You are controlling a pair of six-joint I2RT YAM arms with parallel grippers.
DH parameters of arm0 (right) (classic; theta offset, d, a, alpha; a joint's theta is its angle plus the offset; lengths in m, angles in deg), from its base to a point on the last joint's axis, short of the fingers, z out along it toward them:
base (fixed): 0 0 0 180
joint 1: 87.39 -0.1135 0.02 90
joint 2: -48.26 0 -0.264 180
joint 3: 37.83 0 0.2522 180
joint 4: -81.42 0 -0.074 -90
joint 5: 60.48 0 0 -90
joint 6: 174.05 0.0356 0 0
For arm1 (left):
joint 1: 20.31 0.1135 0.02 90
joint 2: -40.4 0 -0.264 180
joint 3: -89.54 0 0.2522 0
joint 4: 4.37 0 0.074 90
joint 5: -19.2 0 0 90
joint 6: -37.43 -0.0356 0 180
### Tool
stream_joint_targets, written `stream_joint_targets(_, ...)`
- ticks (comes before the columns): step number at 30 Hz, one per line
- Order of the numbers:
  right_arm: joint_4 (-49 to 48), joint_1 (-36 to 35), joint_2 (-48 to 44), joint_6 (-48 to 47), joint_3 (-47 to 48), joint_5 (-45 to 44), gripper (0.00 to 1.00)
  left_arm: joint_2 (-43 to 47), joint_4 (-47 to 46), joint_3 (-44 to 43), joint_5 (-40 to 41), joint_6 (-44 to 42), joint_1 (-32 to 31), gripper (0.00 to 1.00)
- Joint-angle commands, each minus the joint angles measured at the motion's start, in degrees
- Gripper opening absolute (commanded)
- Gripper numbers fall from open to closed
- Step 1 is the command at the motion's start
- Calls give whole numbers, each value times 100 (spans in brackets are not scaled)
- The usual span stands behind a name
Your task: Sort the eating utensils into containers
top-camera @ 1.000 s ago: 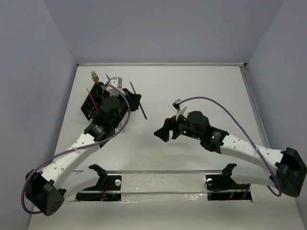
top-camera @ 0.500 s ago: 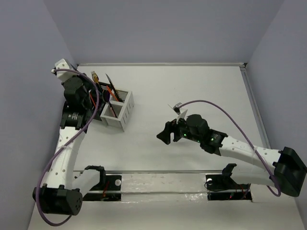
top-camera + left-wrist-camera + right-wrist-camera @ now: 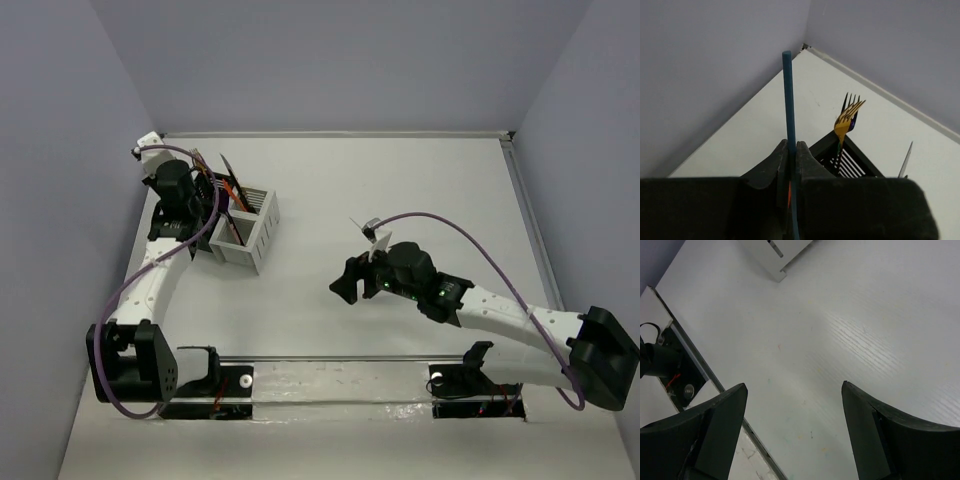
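My left gripper is shut on a thin teal stick that stands upright between the jaws. In the top view this gripper hangs at the far left, over the black caddy, which the arm partly hides. A gold fork and a dark fork stand in the black caddy. The white caddy sits right beside it with an orange piece and dark pieces leaning over it. My right gripper is open and empty above bare table; its jaws stand wide apart.
A corner of the white caddy shows at the top of the right wrist view. The metal rail with the arm mounts runs along the near edge. Grey walls close the left, back and right sides.
My left arm has swung from the table right of the caddies back to the far left over the black caddy. The teal stick that it held there is still in its jaws. The right gripper barely shifted.
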Motion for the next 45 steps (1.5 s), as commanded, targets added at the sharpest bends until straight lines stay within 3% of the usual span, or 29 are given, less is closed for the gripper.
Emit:
stream_joint_targets(1, -256, -35, -81, -46, -16, -140, 82, -123, -845, 293, 254, -339, 22, 0)
stream_joint_targets(7, -194, -35, -152, -28, -68, -245, 82, -264, -907, 337, 210, -348, 22, 0)
stream_joint_targets(11, -72, -35, -152, -10, -42, -333, 82, -256, -915, 381, 210, -260, 22, 22)
stream_joint_targets(14, 200, -35, -134, -19, 37, -648, 82, -186, -898, 364, 97, -199, 22, 49)
stream_joint_targets(17, 491, 17, -116, 7, 124, -834, 82, -63, -837, 311, -53, -102, 22, 57)
stream_joint_targets(24, 1431, 648, -64, 86, 563, -1432, 78, 586, -442, 21, -922, 460, -65, 62)
stream_joint_targets(28, 2054, 1334, 208, 8, 941, -1318, 74, 1114, -275, -84, -1608, 531, -557, 63)
stream_joint_targets(32, 2661, 1651, 795, -177, 1389, -1712, 72, 1423, 138, -374, -2143, 408, -1495, 69)
stream_joint_targets(38, 2935, 2372, 1447, -388, 1698, -1178, 70, 1835, 175, -129, -3689, 373, -1806, 77)
stream_joint_targets(45, 3163, 2821, 2291, -810, 2102, -817, 68, 1793, -63, 21, -4395, 557, -1920, 81)
